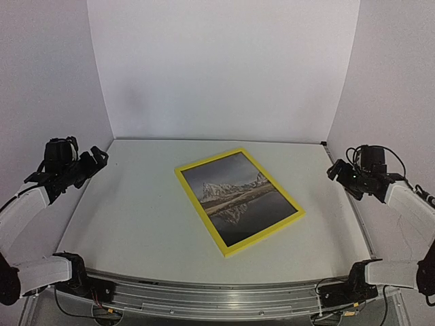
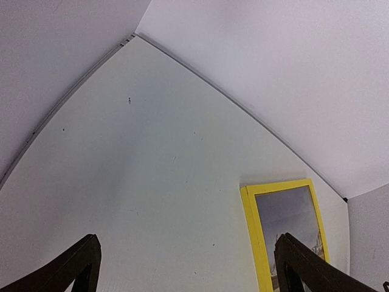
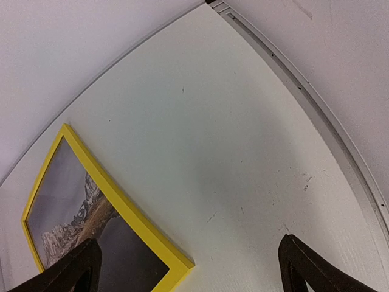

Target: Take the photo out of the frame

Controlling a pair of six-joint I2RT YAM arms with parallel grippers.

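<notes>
White walls [image 1: 224, 68] are enclosing a pale table [image 1: 129, 217], where the yellow frame [image 1: 200, 212] is lying flat near the middle, turned at an angle, with the mountain photo [image 1: 238, 200] sitting inside it, face up. The left gripper [image 1: 97, 157] and the right gripper [image 1: 334, 171] are hovering at the table's sides, well apart from the frame, each with its jaws spread wide and gripping nothing.

Yellow frame [image 2: 250, 231] beside wide-spread pincer [image 2: 186, 246]

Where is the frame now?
Top view: the frame lies flat near the middle of the table, slightly right of centre, photo inside, clear of the left gripper and right gripper.
</notes>
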